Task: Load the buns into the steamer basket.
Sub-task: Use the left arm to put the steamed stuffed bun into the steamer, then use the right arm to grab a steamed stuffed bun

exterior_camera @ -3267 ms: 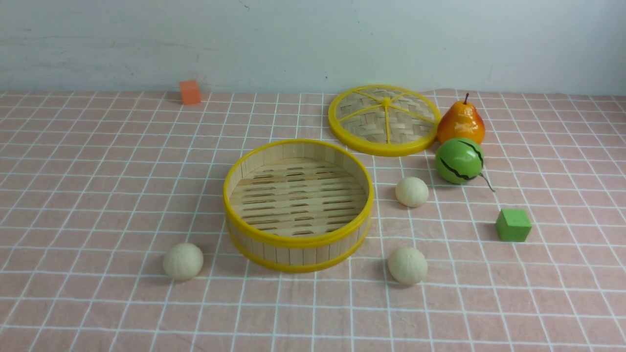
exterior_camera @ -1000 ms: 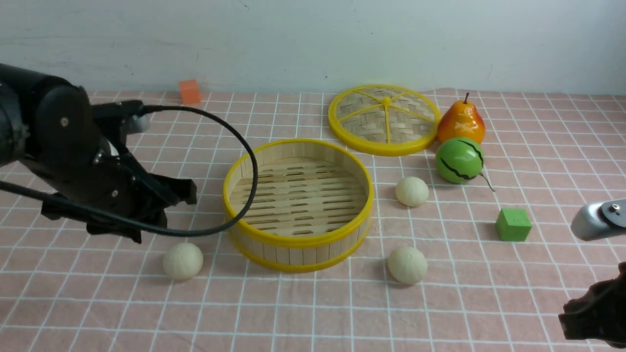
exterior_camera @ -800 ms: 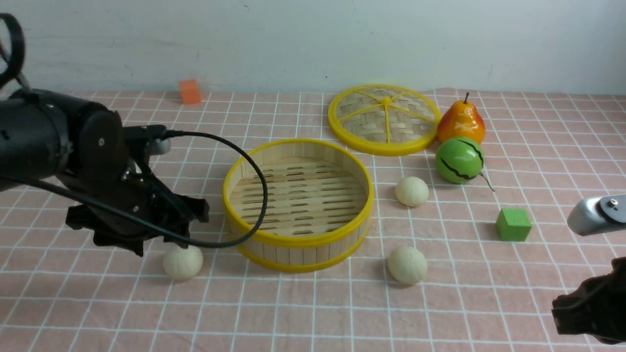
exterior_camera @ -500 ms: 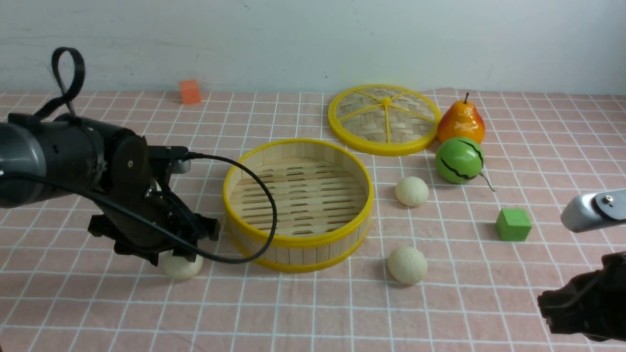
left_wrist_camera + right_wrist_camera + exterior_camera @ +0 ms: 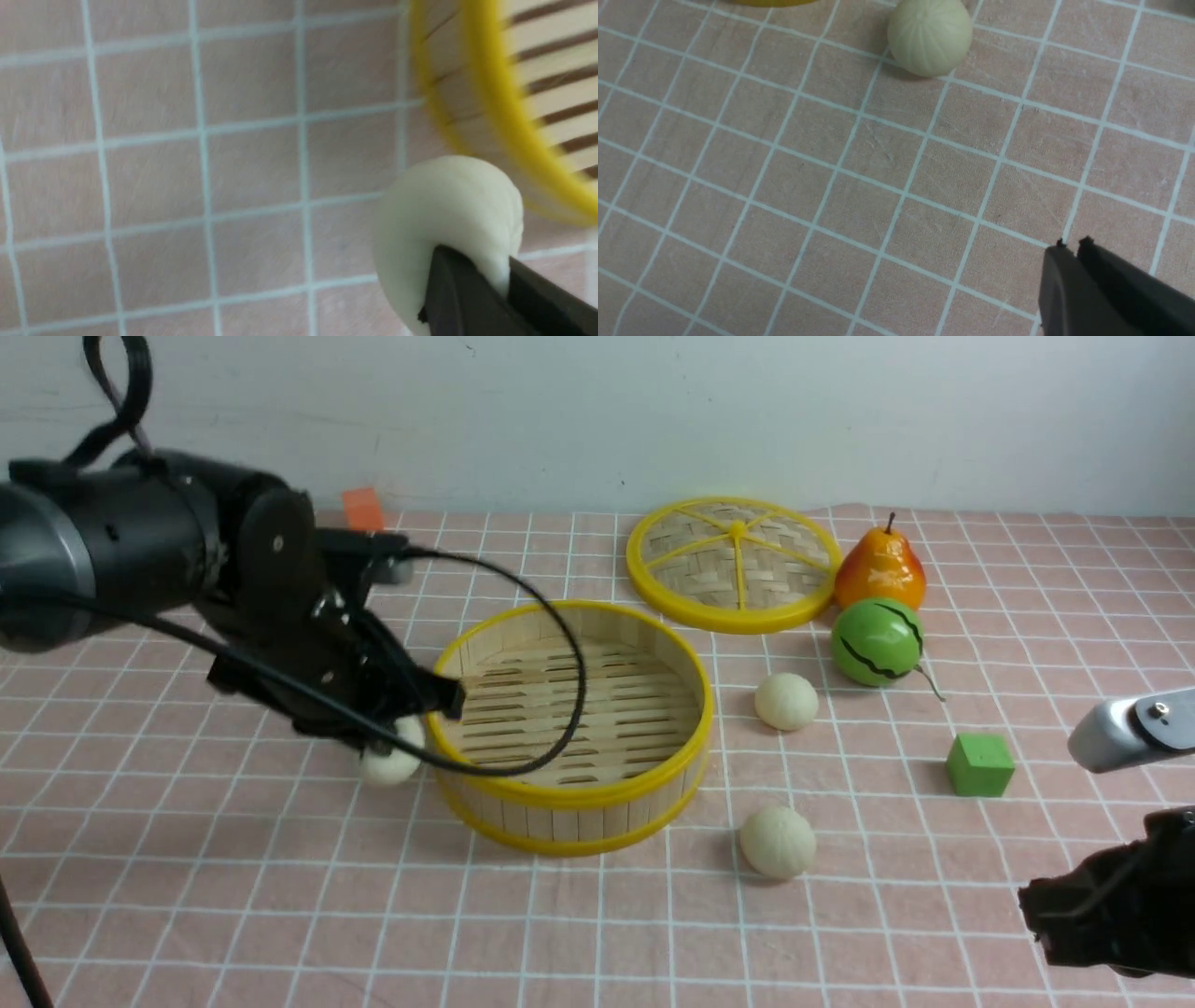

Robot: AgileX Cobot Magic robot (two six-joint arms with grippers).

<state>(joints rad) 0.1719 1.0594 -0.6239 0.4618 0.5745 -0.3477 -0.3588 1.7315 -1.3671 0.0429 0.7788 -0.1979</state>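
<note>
Since half a second ago the left gripper (image 5: pixel 400 739) has carried one bun (image 5: pixel 386 765) up and away from its old spot near the front left of the steamer basket (image 5: pixel 569 793). The bun now hangs just outside the basket's left wall, not yet inside. The other two buns have not shifted: one (image 5: pixel 778 842) lies on the cloth at the basket's front right and one (image 5: pixel 786 701) lies to its right, both outside it. The surface is a pink tablecloth (image 5: pixel 187 896) with a white grid, backed by a pale wall (image 5: pixel 653 411). On it are the woven lid (image 5: pixel 733 565), a pear (image 5: pixel 879 569), a green striped ball (image 5: pixel 876 642), a green cube (image 5: pixel 979 765) and an orange cube (image 5: pixel 362 504) by the wall. The front view hides the grip behind the arm. The left wrist view shows the dark fingers (image 5: pixel 448 294) pinched into the bun's soft side, with the yellow rim blurred close beside it. The right gripper (image 5: pixel 1034 907) sits low at the near right. Only its wrist view shows the jaws closed together on nothing, above bare cloth and well apart from the front bun.
</note>
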